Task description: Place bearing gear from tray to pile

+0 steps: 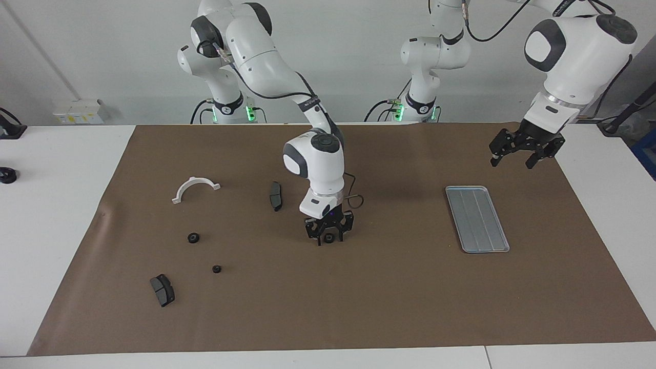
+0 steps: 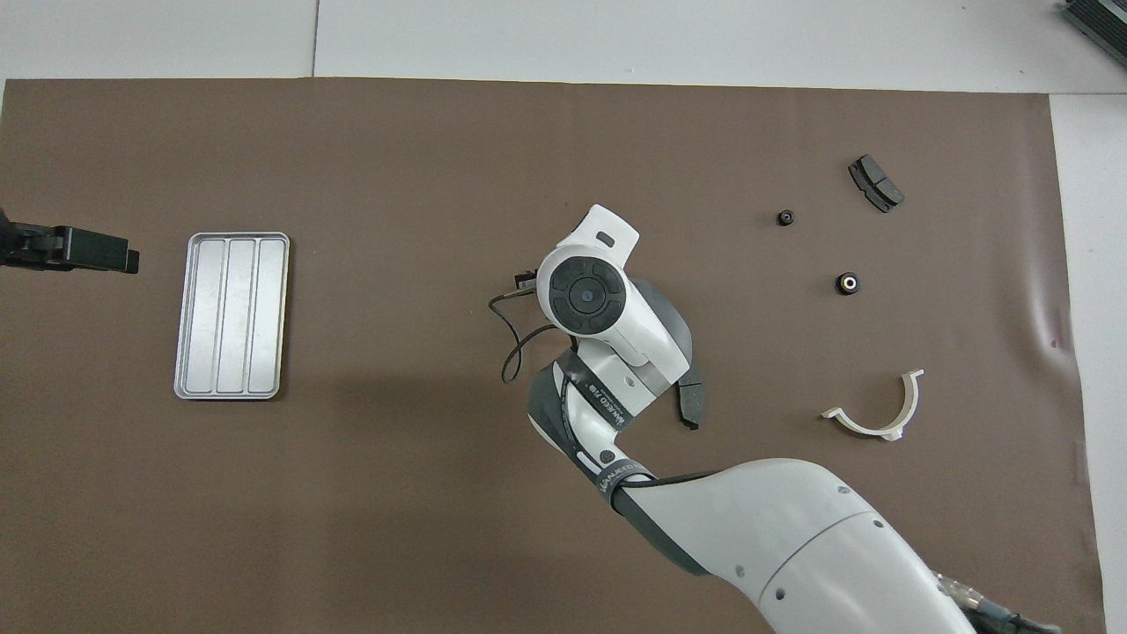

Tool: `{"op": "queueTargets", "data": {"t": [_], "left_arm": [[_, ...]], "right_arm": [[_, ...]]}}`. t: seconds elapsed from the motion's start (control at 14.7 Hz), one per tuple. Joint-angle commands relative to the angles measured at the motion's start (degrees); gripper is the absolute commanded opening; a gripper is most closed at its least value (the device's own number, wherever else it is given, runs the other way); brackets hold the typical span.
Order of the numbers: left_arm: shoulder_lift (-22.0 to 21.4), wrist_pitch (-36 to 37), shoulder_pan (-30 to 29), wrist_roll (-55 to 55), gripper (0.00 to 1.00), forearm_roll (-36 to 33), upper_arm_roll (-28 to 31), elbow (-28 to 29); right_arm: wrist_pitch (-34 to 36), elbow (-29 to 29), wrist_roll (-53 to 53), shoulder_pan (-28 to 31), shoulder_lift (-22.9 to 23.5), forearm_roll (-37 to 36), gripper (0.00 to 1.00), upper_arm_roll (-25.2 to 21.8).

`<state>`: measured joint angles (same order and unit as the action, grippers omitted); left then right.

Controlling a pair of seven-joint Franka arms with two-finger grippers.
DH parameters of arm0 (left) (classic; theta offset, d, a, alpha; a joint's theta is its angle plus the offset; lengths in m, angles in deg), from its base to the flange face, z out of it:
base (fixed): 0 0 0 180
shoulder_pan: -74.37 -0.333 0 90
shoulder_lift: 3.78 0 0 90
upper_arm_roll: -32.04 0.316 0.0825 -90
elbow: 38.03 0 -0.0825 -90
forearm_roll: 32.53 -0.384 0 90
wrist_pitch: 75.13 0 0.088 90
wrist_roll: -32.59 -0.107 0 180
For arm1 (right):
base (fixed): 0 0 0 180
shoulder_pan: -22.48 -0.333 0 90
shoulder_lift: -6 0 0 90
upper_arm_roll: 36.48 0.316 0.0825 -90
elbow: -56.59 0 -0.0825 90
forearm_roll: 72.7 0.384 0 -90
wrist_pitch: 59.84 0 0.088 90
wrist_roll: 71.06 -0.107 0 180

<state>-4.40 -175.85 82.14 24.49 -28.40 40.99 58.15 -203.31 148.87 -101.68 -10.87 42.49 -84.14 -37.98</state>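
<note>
on the brown mat [image 1: 328, 302], toward the right arm's end of the table from the right gripper, lies the pile: a white half-ring bracket [image 1: 195, 188], two small black gears [image 1: 193, 238] [image 1: 217, 268] and a dark brake pad [image 1: 162, 290], all well apart from that gripper; a second brake pad [image 1: 275, 195] stands just beside the right arm's wrist, nearer to the robots than the fingertips. the right gripper [image 1: 329, 238] is down at the mat near the table's middle, fingers spread, with a small black bearing gear [image 1: 329, 237] between the fingertips; whether the fingers touch it cannot be told. in the overhead view the wrist covers this gear. toward the left arm's end, well apart from the right gripper, lies the silver tray [image 1: 477, 219], nothing in it. the left gripper [image 1: 525, 154] hangs open above the mat, beside the tray, waiting.
</note>
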Motion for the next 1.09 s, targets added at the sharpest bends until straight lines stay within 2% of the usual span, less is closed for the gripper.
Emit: {"op": "queueTargets", "data": {"t": [0.0, 0.14, 0.2, 0.34, 0.48, 0.55, 0.61, 0.82, 1.02], "left_arm": [[2.37, 6.4, -0.91, -0.51, 1.0, -0.96, -0.51, -6.34], [2.64, 9.22, -1.26, -0.51, 1.0, -0.88, -0.51, -7.67], [2.64, 9.66, -1.27, -0.51, 1.0, -0.87, -0.6, -7.94], [2.64, 11.41, -1.18, -0.33, 1.0, -0.7, -0.6, -8.55], [1.68, 12.57, -1.0, 0.28, 1.0, -0.87, -0.78, -8.21], [0.98, 12.74, -1.26, 0.28, 1.0, -0.87, -0.86, -7.42], [0.45, 12.31, -1.27, 0.37, 1.0, -0.87, -0.78, -6.54], [0.27, 12.04, -1.18, 0.37, 1.0, -0.87, -0.78, -6.01], [0.36, 11.6, -1.18, 0.11, 1.0, -0.87, -0.69, -6.01]], "right_arm": [[3.19, -0.61, -0.49, 0.3, -0.01, -1.39, 0.7, 0.45], [3.37, -0.61, -0.49, 0.13, -0.1, -1.31, 0.7, 0.45], [3.37, -0.69, -0.49, 0.12, -0.1, -1.31, 0.67, 0.45], [3.28, -0.61, -0.49, 0.21, -0.1, -1.31, 0.41, 0.45], [3.28, -0.61, -0.49, 0.21, -0.1, -0.69, 0.21, 0.53], [3.28, -0.69, -0.49, 0.21, -0.1, -0.6, 0.06, 0.54], [3.37, -0.78, -0.67, 0.3, -0.1, -0.6, 0.0, 0.54], [3.72, -1.4, -0.84, 1.0, -0.71, -0.25, 0.0, 0.62], [9.59, -0.7, 0.82, 5.29, -8.07, 4.14, 0.0, 0.62]]}}
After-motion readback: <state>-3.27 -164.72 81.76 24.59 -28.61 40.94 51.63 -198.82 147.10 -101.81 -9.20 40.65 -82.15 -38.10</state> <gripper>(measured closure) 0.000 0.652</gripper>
